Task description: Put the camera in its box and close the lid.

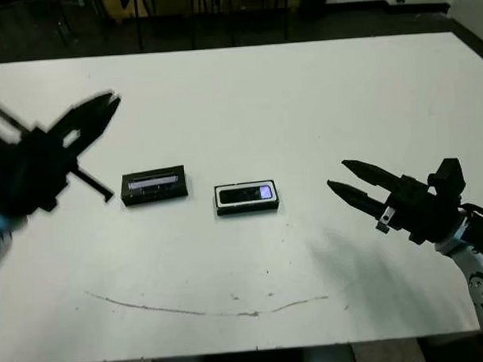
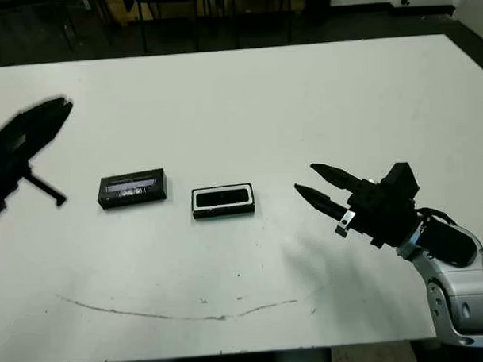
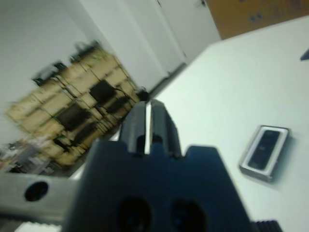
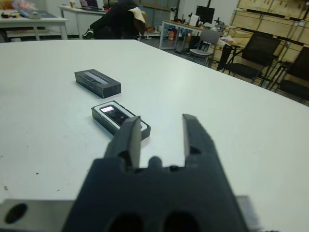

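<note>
The camera (image 1: 246, 195), a slim black bar with a small bluish reflection at one end, lies inside the white-lined box (image 1: 246, 209) near the table's middle. To the left of the box rests the lid (image 1: 154, 185), flat on the table with its pale strip facing up. My left gripper (image 1: 109, 101) hovers blurred above the table, left of and beyond the lid, with its fingers shut on nothing. My right gripper (image 1: 337, 174) hangs low to the right of the box, open and empty, pointing toward it. In the right wrist view, the box (image 4: 145, 129) sits just beyond the fingers (image 4: 131, 133).
A thin curved scratch mark (image 1: 198, 311) runs across the table (image 1: 302, 99) near its front edge. Chairs and shelving stand beyond the table. A person (image 4: 118, 19) sits at a desk far behind.
</note>
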`<action>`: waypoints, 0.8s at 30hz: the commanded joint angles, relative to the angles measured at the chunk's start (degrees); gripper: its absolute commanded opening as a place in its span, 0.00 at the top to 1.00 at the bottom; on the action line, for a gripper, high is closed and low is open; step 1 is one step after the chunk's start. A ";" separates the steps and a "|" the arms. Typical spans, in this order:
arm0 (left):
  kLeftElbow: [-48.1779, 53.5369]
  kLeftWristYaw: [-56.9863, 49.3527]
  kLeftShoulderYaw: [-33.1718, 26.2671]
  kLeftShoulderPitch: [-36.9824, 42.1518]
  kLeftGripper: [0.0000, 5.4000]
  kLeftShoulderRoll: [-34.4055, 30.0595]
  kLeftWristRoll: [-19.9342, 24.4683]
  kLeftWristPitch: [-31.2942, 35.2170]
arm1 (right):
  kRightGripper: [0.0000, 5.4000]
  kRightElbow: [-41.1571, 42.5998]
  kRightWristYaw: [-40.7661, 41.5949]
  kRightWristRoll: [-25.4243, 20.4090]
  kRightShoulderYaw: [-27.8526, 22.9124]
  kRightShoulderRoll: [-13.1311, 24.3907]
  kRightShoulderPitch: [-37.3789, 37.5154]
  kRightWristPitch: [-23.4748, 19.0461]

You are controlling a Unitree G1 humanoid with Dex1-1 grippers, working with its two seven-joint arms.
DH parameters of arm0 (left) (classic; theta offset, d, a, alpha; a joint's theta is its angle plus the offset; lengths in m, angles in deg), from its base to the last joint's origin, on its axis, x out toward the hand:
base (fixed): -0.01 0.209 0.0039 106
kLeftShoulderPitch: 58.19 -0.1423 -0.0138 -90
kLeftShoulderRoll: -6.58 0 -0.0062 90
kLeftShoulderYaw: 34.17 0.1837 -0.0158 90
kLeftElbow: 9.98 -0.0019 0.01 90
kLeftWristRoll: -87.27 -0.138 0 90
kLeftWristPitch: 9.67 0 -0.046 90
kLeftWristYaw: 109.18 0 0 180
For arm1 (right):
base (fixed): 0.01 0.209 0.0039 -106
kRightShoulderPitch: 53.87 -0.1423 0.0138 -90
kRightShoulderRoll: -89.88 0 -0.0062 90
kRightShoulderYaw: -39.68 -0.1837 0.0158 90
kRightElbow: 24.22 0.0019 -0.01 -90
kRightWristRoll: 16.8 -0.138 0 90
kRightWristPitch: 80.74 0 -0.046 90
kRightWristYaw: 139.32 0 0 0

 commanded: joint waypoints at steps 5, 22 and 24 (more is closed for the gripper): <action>-24.18 6.32 12.79 16.54 1.00 -1.31 -10.59 -0.96 | 1.00 0.41 1.08 -5.48 -1.27 1.64 -0.16 -1.75; -78.24 26.82 34.60 45.29 1.00 11.22 -30.62 0.18 | 1.00 5.60 -2.47 -7.83 -2.30 5.50 1.26 -6.90; -81.85 27.73 35.22 46.24 1.00 12.45 -32.21 -0.08 | 1.00 5.15 -2.04 -7.62 -2.18 5.42 1.19 -5.91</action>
